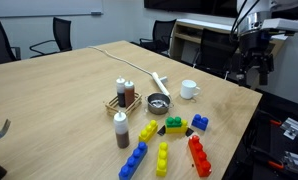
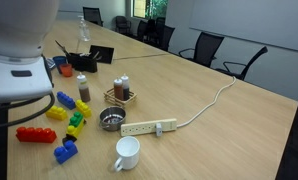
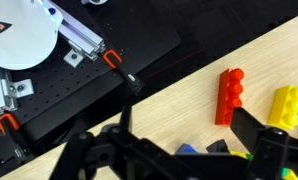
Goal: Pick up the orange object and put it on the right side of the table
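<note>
In the wrist view the hand (image 3: pixel 181 138) is blurred and cut by the lower edge. Its dark fingers (image 3: pixel 267 148) hide most of the blocks (image 3: pixel 217 148) below the orange object (image 3: pixel 230 95). The yellow block (image 3: pixel 289 106) beside the orange object is wholly in the frame.

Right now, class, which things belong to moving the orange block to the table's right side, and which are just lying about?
Job: orange block, table, gripper.

Lying about: yellow blocks, blue blocks, green block, mug, metal bowl, power strip, sauce bottle, shaker caddy.
</note>
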Robot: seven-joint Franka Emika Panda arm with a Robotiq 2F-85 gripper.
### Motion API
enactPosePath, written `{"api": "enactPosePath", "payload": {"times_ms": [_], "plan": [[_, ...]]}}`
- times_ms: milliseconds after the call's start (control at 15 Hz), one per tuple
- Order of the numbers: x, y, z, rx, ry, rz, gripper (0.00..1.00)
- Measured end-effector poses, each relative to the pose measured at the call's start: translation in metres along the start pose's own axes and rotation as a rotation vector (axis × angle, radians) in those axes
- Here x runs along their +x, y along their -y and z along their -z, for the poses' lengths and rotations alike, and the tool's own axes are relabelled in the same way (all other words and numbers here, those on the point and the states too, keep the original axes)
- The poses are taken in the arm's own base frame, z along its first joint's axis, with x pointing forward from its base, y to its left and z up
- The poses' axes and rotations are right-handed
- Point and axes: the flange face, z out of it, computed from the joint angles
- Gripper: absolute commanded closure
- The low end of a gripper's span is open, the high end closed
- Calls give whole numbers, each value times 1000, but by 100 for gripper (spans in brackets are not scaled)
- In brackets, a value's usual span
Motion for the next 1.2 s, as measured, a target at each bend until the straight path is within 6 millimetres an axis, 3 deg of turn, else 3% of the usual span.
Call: {"api": "enactPosePath", "payload": {"times_ms": [333,600,867,1200], "plan": [[-14,63,-64,-132,-152,18,0],[-12,92,-99,-146,-245,42,0],[0,109,-124,-116,-281,72,0],[12,132,-139,-43,-319,73,0]]}}
